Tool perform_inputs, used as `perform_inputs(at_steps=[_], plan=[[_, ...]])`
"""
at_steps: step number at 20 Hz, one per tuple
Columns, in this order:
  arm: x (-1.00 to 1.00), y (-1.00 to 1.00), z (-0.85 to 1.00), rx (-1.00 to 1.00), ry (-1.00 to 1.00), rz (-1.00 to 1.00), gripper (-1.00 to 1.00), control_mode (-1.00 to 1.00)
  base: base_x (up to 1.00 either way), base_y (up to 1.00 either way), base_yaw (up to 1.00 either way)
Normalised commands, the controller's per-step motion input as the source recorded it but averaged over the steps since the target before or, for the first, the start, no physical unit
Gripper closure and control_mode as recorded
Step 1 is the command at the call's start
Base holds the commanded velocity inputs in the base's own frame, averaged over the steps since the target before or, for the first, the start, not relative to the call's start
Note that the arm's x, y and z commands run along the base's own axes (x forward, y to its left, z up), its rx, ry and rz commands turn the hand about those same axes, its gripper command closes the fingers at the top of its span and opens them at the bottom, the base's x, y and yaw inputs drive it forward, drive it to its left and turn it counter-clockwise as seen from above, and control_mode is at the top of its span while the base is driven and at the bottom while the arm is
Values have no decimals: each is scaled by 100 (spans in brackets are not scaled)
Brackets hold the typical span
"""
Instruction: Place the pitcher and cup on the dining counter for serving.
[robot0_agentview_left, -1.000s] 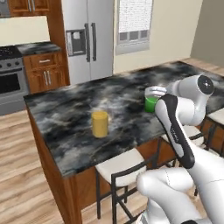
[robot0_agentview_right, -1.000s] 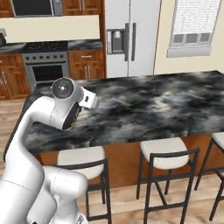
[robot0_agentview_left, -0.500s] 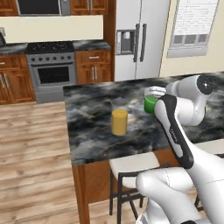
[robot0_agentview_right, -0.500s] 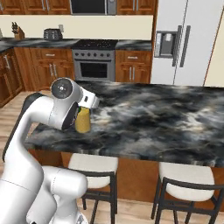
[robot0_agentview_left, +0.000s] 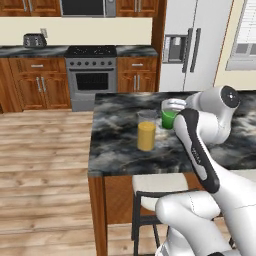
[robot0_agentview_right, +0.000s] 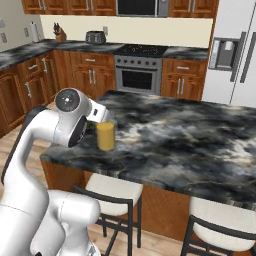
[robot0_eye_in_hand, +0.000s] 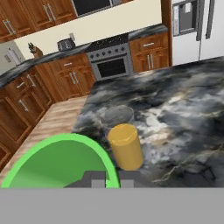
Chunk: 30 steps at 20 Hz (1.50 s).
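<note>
Carrying the cup (robot0_agentview_left: 169, 116) with the gripper (robot0_eye_in_hand: 106, 178) pinched on its rim, so main risk is a knock: pitcher (robot0_agentview_left: 146, 131) already stands upright on the dining counter (robot0_agentview_left: 120, 145), near the corner, and the cup hangs just beside it. A set-down drifting toward the pitcher could tip it or shove it to the tabletop edge. Thin rim grip could also let the cup swing or slip if lowered fast. Pose: arm folded back on itself, elbow high, forearm angled down over the stool (robot0_agentview_left: 162, 186) side, hand reaching over the tabletop with the cup above the stone, whether touching it I can't tell.
</note>
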Motion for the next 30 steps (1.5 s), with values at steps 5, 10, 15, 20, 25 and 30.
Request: perform_inputs(at_steps=[5, 10, 15, 20, 25, 30], plan=[[8, -55, -4, 0, 0, 4, 100, -100, 0, 0, 0], [22, -46, -7, 0, 2, 0, 100, -100, 0, 0, 0], [32, -29, -10, 0, 6, 0, 100, -100, 0, 0, 0], [24, -25, -15, -1, 9, -1, 100, -100, 0, 0, 0], [26, -50, -39, 0, 11, -1, 100, -100, 0, 0, 0], [42, -35, -50, -3, 11, -4, 100, -100, 0, 0, 0]])
